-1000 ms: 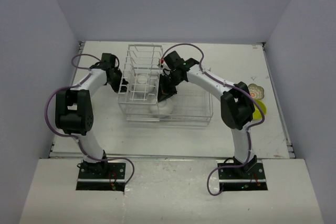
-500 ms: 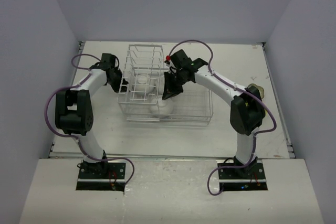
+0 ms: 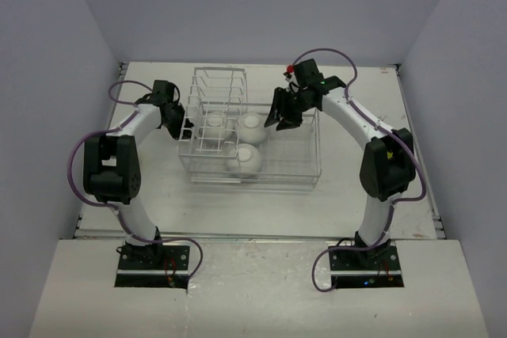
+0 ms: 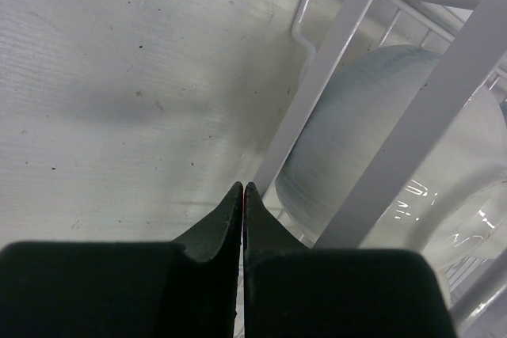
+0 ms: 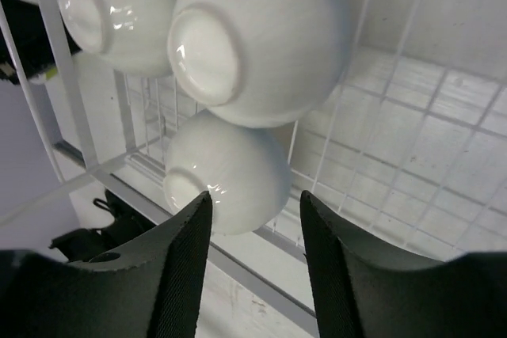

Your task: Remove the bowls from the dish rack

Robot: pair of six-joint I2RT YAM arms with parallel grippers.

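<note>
White tabletop (image 3: 238, 203), pale grey-lilac walls (image 3: 261, 5) on three sides. Bare top shows in front of the white wire dish rack (image 3: 293, 165) and to its right, that part half covered by my right arm (image 3: 372, 140). The rack sits mid-table, with the taller slotted section (image 3: 218, 89) at its left end. Purple cables (image 3: 79, 156) loop off both arms.

The left side is tight. My left gripper (image 3: 177, 123) sits just beside the rack's left wall, tips pressed together and pinching nothing. The wrist view puts them next to a white upright wire (image 4: 333, 61); I can't tell if they touch.

Three plain white round bowls are in the rack, undersides showing. One (image 3: 218, 124) is inside the slotted section, one (image 3: 251, 123) is just right of it, and one (image 3: 245, 161) is nearer the front wall.

My right gripper (image 3: 283, 114) hovers over the low basket part, black fingers (image 5: 178, 267) spread and empty. The bowls lie beyond the tips toward the rack's left end, and the nearest is close but apart. Basket wires stand between and around them.
</note>
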